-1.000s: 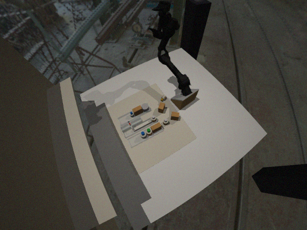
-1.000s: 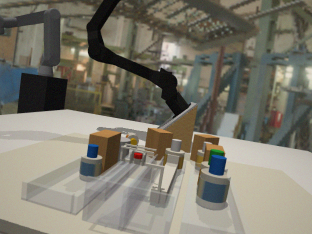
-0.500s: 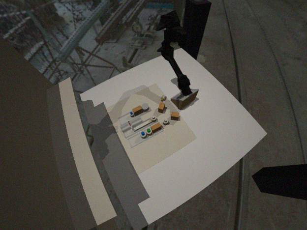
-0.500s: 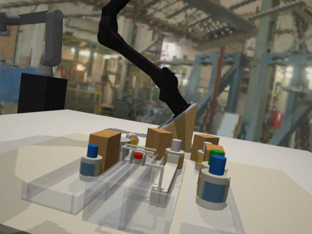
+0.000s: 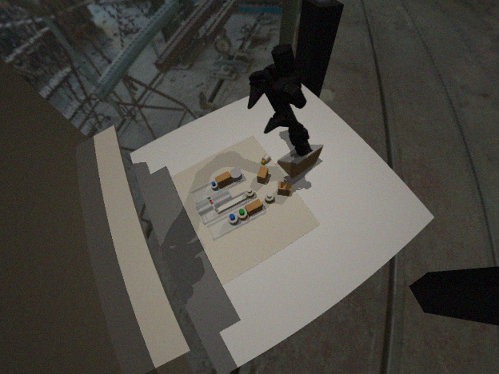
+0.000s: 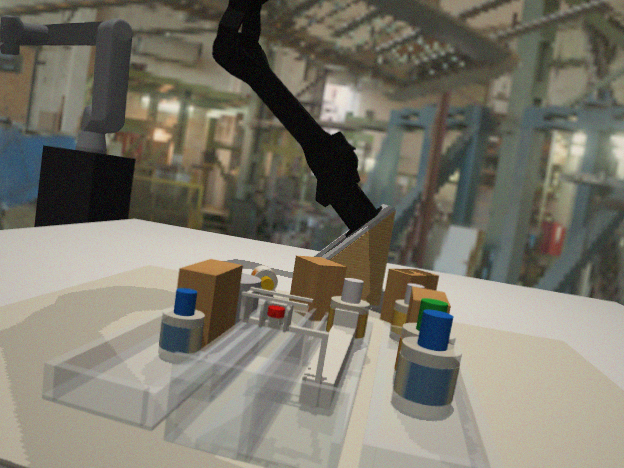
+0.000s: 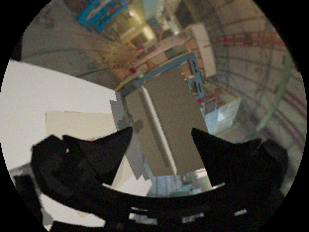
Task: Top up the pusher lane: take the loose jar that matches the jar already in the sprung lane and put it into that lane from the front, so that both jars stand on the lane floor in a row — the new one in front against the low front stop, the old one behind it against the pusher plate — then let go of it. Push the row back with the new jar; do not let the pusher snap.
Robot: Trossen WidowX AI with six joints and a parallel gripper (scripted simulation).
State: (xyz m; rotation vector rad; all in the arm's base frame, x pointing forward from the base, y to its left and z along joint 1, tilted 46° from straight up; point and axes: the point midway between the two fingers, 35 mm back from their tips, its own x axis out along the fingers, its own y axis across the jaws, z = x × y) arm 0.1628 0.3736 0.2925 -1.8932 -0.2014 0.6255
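My gripper [image 5: 275, 107] [image 7: 162, 130] is open and empty, raised high above the table's far side, well away from the jars; it is out of the exterior view. A jar [image 5: 249, 193] [image 6: 352, 291] with a pale cap and amber band stands at the front end of the sprung lane [image 5: 233, 204] [image 6: 342, 345]. A similar loose jar [image 5: 269, 197] [image 6: 398, 319] stands upright just beyond that lane's front, partly hidden in the exterior view. Another loose jar [image 5: 265, 159] [image 6: 266, 282] with a yellow cap lies on its side. Contact with the pusher plate is unclear.
Loose wooden blocks [image 5: 262, 175] [image 6: 316, 287] stand near the lane fronts. One side lane holds a blue-capped jar [image 5: 213, 185] [image 6: 181, 332], a block and a grey cylinder [image 5: 236, 173]. The other holds blue-capped and green-capped jars [image 5: 241, 212] and a block [image 5: 254, 207].
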